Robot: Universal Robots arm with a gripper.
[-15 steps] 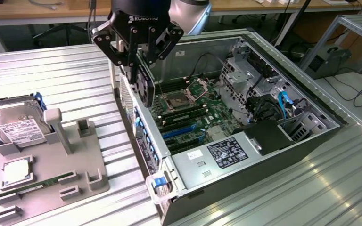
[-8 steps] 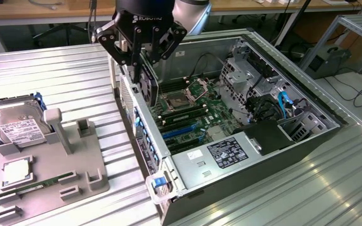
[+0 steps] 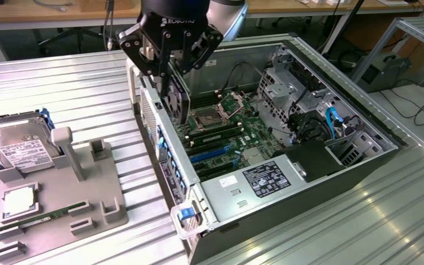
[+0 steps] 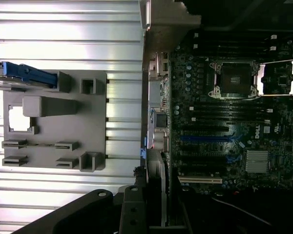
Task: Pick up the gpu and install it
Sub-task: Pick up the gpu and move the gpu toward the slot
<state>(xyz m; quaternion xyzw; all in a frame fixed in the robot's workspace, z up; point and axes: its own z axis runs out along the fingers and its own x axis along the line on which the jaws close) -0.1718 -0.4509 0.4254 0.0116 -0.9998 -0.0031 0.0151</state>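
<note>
Ribbed metal tabletop (image 3: pixel 72 94) bears an open computer case (image 3: pixel 359 165). Gripper (image 3: pixel 171 70), partly closed, clamps the gpu (image 3: pixel 176 102) by its upper edge, which the jaws hide. Card hangs upright directly beneath, over the motherboard (image 3: pixel 234 132) beside the case's rear wall; its lower edge is hard to make out.

We find the thin gpu card (image 3: pixel 179 102) above the open black computer case (image 3: pixel 344 190), and the grey plastic holder (image 3: pixel 57 218) at the exterior view's left of it.
</note>
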